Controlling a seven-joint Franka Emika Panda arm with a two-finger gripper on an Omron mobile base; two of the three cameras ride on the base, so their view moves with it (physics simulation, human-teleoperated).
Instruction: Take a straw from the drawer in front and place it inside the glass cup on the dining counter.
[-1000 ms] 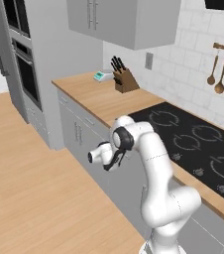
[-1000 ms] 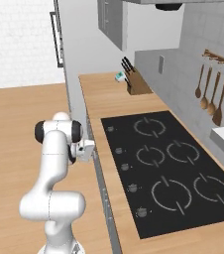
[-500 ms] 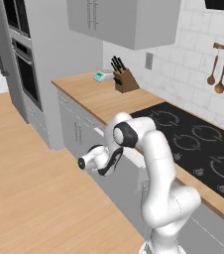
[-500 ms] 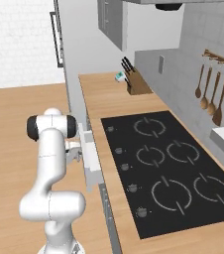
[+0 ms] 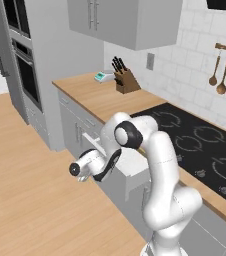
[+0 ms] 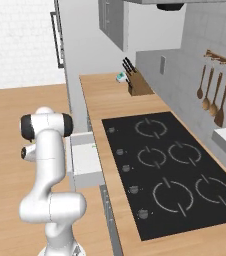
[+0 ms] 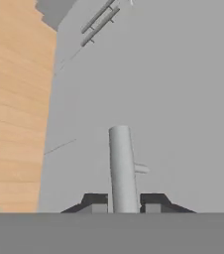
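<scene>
The drawer (image 6: 85, 161) stands pulled out from under the wood worktop, its white interior facing up. In the left base view the drawer (image 5: 131, 164) shows beside my hand. My gripper (image 7: 124, 203) is shut on the drawer's slim grey bar handle (image 7: 121, 163), which rises between the two dark fingertips (image 7: 96, 202). The gripper (image 5: 111, 161) sits at the drawer front. A thin light green sliver, the straw (image 6: 93, 146), lies at the far inner edge of the drawer. The glass cup and the dining counter are out of view.
A black cooktop (image 6: 165, 170) fills the worktop right of the drawer. A knife block (image 5: 125, 80) stands further along the worktop. The tall oven cabinet (image 5: 27, 75) closes off the far end. Wooden utensils (image 6: 212, 97) hang on the wall. Open wood floor (image 5: 30, 200) lies behind the hand.
The hand has drawn back from the cabinet run toward the floor side, and the drawer has slid out with it, showing its white interior.
</scene>
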